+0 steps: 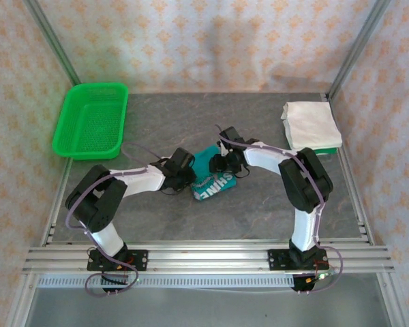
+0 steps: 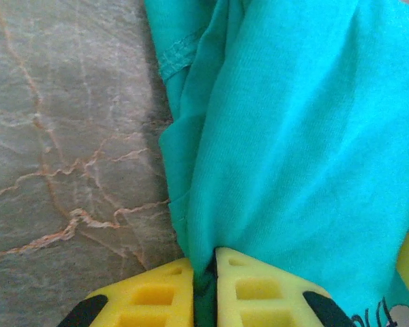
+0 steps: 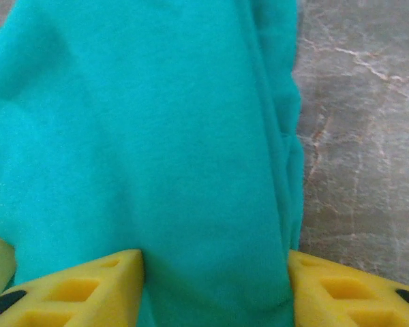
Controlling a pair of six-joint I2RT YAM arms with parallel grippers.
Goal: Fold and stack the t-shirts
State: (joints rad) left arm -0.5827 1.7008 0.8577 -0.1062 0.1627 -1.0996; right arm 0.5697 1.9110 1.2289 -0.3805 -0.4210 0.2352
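With the teal shirt (image 1: 213,178) bunched mid-worktop (image 1: 259,211), my left gripper (image 2: 204,286) pinched narrow on its 9 o'clock edge and my right gripper (image 3: 215,286) closing on a thick wad at 12 o'clock, I reckon uneven lifting could slip that thin pinch.

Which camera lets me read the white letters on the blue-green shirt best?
The top external view. There the teal t-shirt lies on the table with its white letters showing as a whole word. The left wrist view catches just a scrap of print at its bottom right corner; the right wrist view has plain teal cloth.
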